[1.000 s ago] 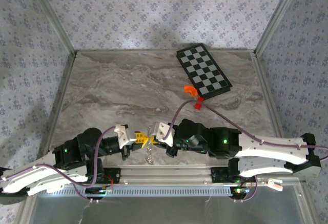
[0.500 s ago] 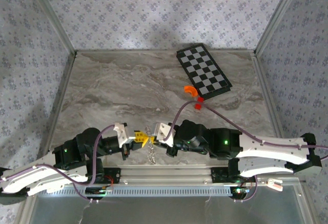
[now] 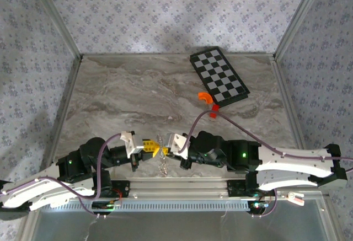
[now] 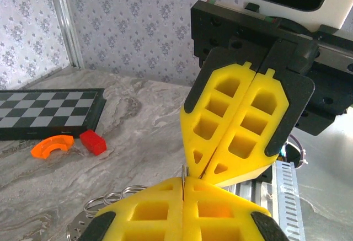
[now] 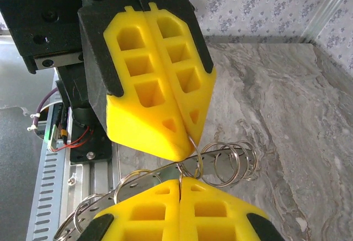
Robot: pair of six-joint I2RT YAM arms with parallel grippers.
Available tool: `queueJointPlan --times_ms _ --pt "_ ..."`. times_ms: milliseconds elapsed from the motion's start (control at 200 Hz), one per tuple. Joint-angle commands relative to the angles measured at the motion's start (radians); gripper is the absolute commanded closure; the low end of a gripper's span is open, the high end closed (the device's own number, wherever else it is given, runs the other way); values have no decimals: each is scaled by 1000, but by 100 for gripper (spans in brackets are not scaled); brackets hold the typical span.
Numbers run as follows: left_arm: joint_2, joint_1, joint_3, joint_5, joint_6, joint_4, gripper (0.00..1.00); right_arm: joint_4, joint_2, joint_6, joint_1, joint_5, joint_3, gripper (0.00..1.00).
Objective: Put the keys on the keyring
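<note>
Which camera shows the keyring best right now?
Right wrist: the keyring shows as distinct silvery loops, close and sharp. Left wrist catches a few loops at its bottom-left edge; top external gives just a tiny glint.

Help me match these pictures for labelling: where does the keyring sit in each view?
Top external: the keyring dangles at bottom centre, just above the table's near edge.
Left wrist: the keyring is at bottom left.
Right wrist: the keyring is low, right of centre.
Shared landmark: the slotted rail.
</note>
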Motion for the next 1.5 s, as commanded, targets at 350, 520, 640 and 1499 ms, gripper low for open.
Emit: queueJointPlan --times_ms 350,520,640,1499 --pt "-38 -3 19 -13 3 148 100 11 -36 -3 11 -39 -33 97" --pt "-54 -3 3 -6 12 162 100 19 -74 18 12 -60 -46 88" --pt "-70 -3 -10 0 27 166 100 26 -106 38 12 -70 -53 77" --pt "-140 -3 -54 167 124 188 100 131 -105 75 -64 -260 -7 67"
